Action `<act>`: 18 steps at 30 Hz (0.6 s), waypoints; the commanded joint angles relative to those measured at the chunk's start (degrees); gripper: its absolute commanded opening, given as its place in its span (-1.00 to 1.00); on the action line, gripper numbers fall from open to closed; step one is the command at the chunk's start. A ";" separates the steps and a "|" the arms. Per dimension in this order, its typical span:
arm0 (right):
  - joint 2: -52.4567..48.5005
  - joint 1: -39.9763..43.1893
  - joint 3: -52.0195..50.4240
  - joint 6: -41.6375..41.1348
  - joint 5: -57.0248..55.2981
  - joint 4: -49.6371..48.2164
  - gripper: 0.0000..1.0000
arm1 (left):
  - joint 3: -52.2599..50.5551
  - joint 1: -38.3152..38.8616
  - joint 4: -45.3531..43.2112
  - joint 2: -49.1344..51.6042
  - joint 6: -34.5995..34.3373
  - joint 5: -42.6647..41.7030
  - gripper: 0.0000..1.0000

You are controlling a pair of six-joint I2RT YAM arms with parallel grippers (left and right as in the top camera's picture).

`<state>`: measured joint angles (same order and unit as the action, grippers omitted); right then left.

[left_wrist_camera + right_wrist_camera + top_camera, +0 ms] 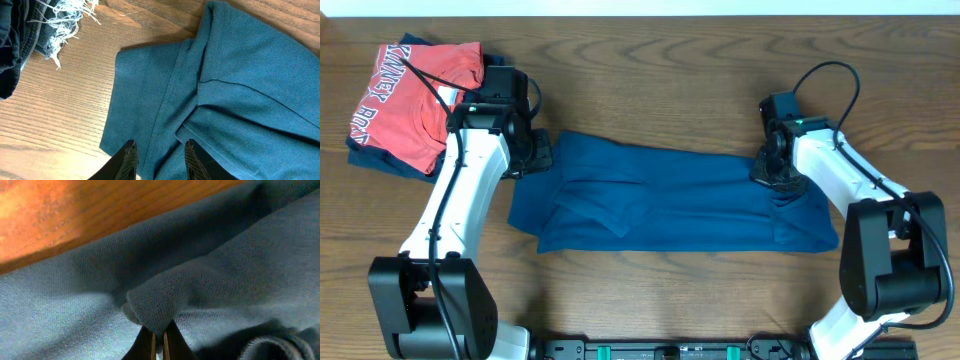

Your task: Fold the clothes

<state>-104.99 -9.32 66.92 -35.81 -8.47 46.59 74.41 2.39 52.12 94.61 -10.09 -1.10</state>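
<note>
Illegible white lettering, red shirt (405, 112)

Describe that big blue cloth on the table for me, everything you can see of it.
The blue garment is plain deep-blue, thin knit fabric, no print, with visible seams. It lies spread flat but creased across the wooden table, a flap folded over near its left end. The right gripper pinches a small fold near its right end; the left gripper stands open over its left edge.
</note>
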 commanded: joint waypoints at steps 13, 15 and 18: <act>3.72 0.66 0.63 -0.55 1.64 -4.57 -0.16 | 0.83 -0.28 0.13 -1.03 0.57 0.20 -0.33; 3.93 0.83 0.68 0.09 1.64 -5.03 0.09 | 0.83 -0.28 0.33 -1.03 0.57 0.20 -0.33; 5.44 2.16 1.49 5.18 1.66 -3.54 0.10 | 0.83 -0.28 0.66 -1.03 0.57 0.20 -0.33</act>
<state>-102.15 -7.75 66.94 -34.63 -7.05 42.33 74.41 2.39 52.34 94.61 -10.09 -1.10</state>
